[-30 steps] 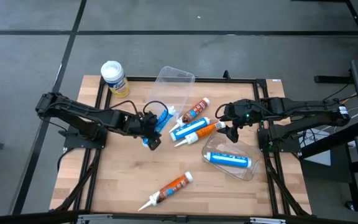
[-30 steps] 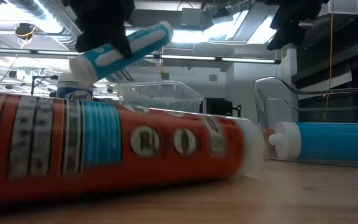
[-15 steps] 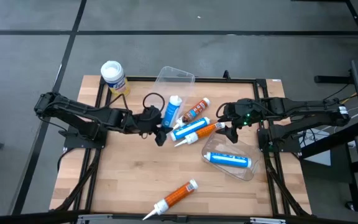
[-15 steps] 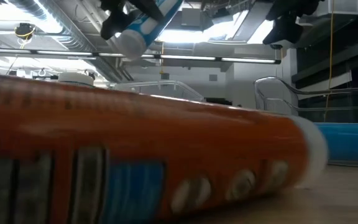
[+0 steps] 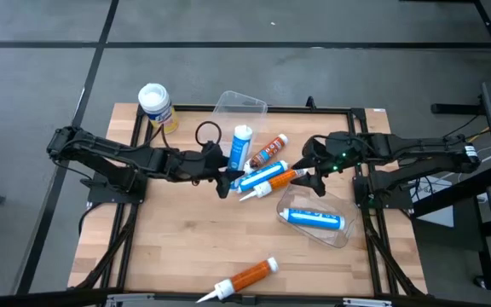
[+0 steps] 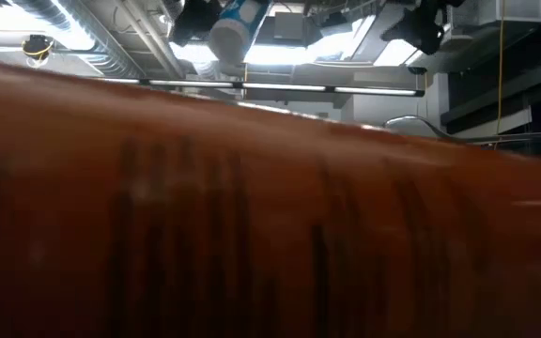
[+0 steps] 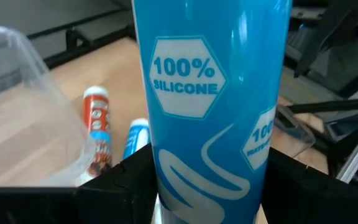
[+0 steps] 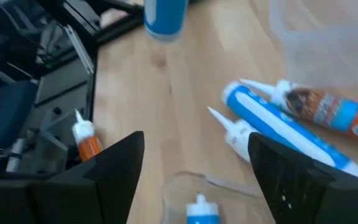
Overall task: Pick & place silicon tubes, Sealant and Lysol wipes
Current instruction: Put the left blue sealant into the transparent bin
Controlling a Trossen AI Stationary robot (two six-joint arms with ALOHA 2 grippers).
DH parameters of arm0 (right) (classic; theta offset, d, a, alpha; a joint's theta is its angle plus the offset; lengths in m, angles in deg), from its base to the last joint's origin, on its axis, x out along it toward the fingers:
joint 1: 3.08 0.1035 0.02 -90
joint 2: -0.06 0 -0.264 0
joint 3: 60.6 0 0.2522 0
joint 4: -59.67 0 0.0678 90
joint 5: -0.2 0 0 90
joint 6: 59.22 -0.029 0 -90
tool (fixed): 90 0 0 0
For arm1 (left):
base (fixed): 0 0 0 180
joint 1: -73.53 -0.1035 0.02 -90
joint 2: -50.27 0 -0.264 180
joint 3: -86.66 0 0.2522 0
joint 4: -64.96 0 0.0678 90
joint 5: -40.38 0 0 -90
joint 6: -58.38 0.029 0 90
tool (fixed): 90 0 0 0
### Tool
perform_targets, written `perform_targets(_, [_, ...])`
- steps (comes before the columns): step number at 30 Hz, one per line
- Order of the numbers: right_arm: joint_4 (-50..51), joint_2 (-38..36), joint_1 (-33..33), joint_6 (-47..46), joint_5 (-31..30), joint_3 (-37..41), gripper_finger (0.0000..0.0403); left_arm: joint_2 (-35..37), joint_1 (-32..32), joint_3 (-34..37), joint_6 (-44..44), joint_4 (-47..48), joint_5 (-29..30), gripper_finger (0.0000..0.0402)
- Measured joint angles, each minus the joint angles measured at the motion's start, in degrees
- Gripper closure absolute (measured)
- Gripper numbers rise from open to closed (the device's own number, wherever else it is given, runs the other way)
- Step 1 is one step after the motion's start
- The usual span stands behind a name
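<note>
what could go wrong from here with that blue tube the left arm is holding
The left end effector holds the blue silicone tube raised and upright above the pile of tubes; if it slips, it could land on them and scatter them. The clear bin sits just beyond, so a swing could clip its rim. The orange tube lies near the table's front edge and might roll off.
</note>
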Motion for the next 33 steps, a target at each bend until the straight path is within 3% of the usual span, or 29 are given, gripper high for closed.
perform_targets(9, [-12.1,0.0,0.0,0.0,1.8,0.0,0.0114,-0.5,0.0,0.0,4.4,-7.9,-2.0,0.0191])
perform_targets(22, [-26.2,3.7,0.0,0.3,-0.2,0.0,0.0114,-6.6,-3.3,0.0,6.5,-23.8,-11.8,0.0191])
perform_targets(28, [-31.8,8.0,0.0,1.1,-5.1,0.0,0.0114,-6.9,-3.8,0.0,7.4,-25.3,-13.2,0.0191])
perform_targets(33, [-36.0,10.0,-0.9,0.2,-5.3,0.0,0.0114,-6.9,-3.8,0.0,7.4,-25.3,-13.3,0.0191])
